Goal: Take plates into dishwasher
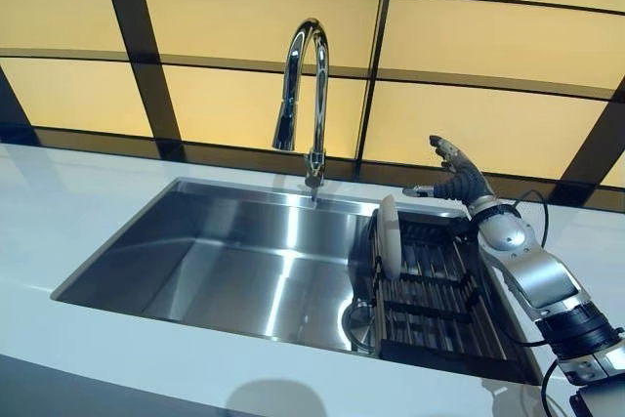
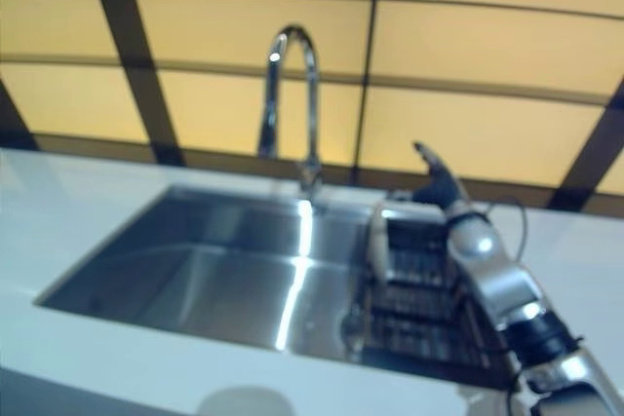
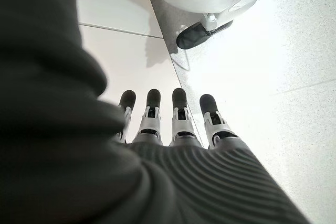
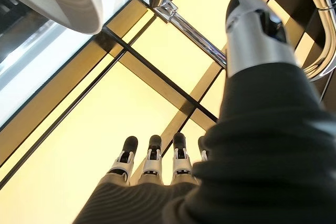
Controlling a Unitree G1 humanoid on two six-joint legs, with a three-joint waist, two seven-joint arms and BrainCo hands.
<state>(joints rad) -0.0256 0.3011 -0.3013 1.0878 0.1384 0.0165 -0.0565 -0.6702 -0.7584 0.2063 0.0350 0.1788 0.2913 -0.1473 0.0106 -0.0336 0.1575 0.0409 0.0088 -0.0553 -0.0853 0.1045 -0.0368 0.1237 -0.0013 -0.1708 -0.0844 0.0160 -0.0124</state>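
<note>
A stainless steel sink [image 1: 225, 261] is set into the white counter [image 1: 59, 212], with a tall chrome tap [image 1: 305, 95] at its far edge. In the right part of the sink sits a dark slotted dish rack [image 1: 430, 300]. One round white plate [image 1: 389, 236] stands on its edge at the far left end of this rack, upright between the slots. I see no other plate in these views, and no dishwasher either.

The right hand [image 1: 457, 175] is raised above the far right corner of the rack, just right of the plate and not touching it. Its fingers [image 4: 152, 157] are straight and spread a little, and they hold nothing; the thumb stands apart from them. In the right wrist view the rim of the plate shows in a corner, away from the fingers.

The left hand [image 3: 173, 129] does not appear in the head views. Its own wrist view shows it hanging over the pale floor [image 3: 273, 77], fingers straight and side by side, empty.

I judge that the plate is still to be picked up and the step in hand is the approach, with the right hand clear above the rack. The next move calls for lowering this hand to grasp the standing plate, which could tip in its slot.
</note>
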